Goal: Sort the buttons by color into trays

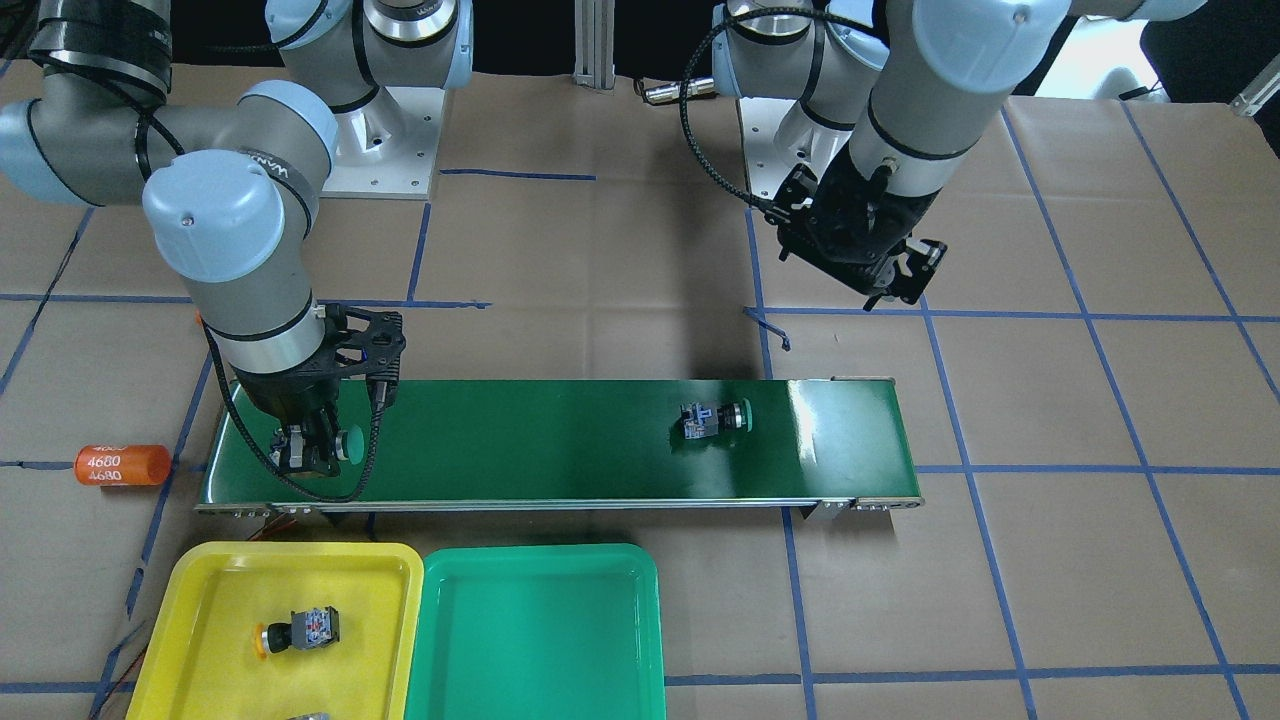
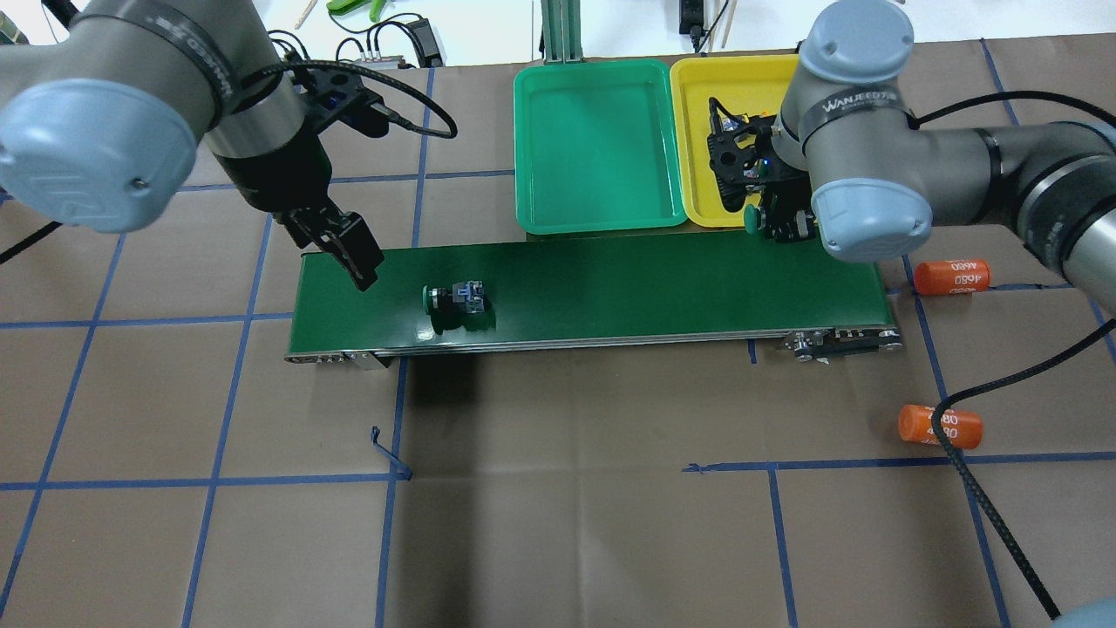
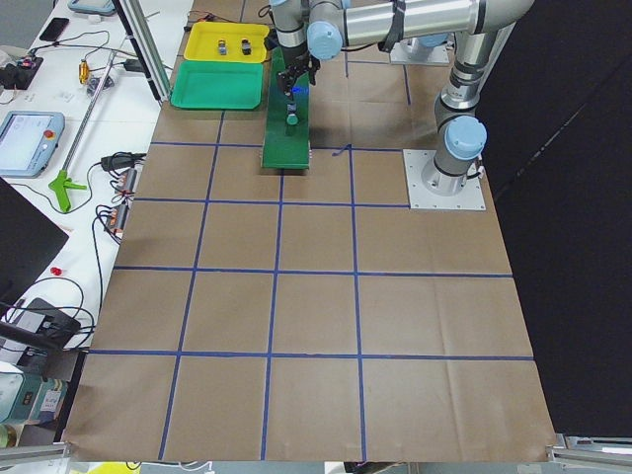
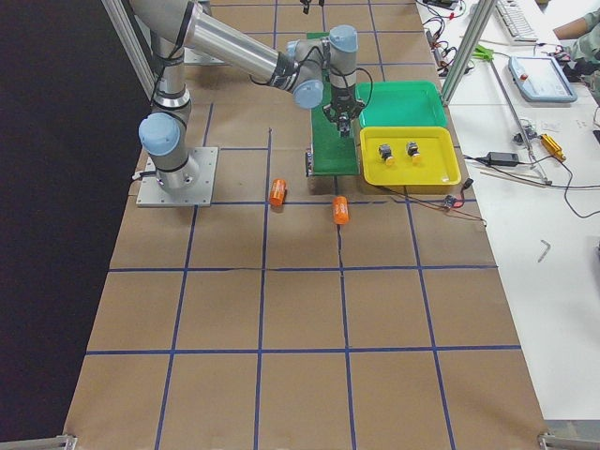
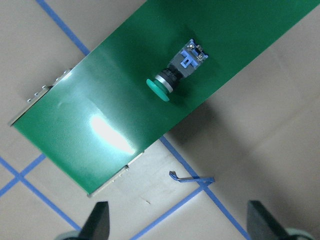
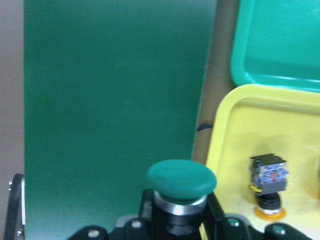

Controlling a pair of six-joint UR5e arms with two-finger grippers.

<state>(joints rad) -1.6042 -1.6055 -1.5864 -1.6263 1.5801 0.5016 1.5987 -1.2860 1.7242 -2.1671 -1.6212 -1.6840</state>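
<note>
My right gripper (image 1: 315,450) is shut on a green-capped button (image 6: 181,180), held just above the belt's end beside the yellow tray (image 1: 200,565). A second green-capped button (image 2: 453,299) lies on its side on the conveyor belt (image 2: 610,288) toward the other end. Above that end hovers my left gripper (image 2: 353,257), open and empty, with the button (image 5: 177,75) in its wrist view. A yellow-capped button (image 1: 295,630) lies in the yellow tray, and another button's edge shows at the frame's bottom. The green tray (image 1: 540,640) next to it holds nothing.
One orange cylinder marked 4680 (image 2: 952,276) lies just off the belt's end on my right side, and another (image 2: 940,425) lies nearer my base. A black cable (image 2: 994,515) trails across the brown paper there. Both trays sit edge to edge past the belt.
</note>
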